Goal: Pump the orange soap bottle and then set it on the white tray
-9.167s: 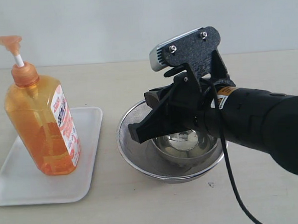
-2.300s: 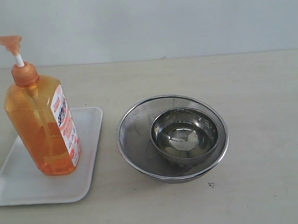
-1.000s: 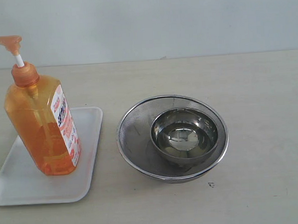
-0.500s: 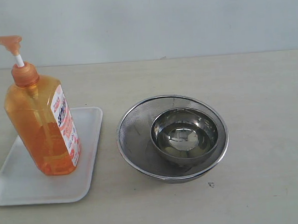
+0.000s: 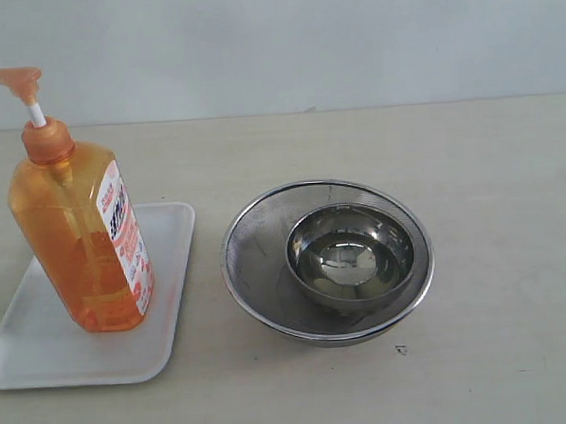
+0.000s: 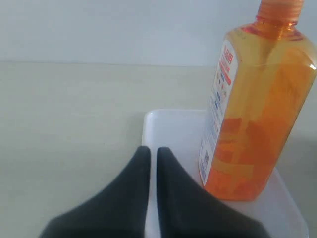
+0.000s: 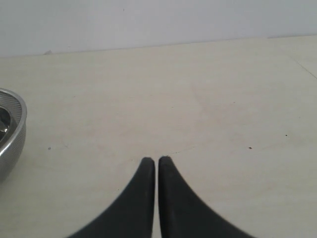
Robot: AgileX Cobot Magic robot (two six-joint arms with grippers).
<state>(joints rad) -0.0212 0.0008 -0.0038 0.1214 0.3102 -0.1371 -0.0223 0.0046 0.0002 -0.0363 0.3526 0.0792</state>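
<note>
Two grippers, the left gripper point(image 6: 149, 151) and the right gripper point(image 7: 156, 161), have their jaws together, holding nothing. The orange soap bottle point(image 5: 80, 242) stands upright on the white tray point(image 5: 160, 313). The task looks finished; nothing further seems needed.

A round steel mesh strainer point(image 5: 252, 261) sits on the pale beige table point(image 5: 489, 163) near the middle of the exterior view. A smaller polished steel bowl point(image 5: 391, 252) rests upright inside it, set toward the strainer's right side, its shiny inside mirroring the light. A tiny dark speck point(image 5: 400, 349) marks the tabletop just in front of the strainer, a plain white wall point(image 5: 302, 40) rises behind the table's far edge, and the right wrist view catches only a curved slice of the strainer's rim and side point(image 7: 11, 131).
</note>
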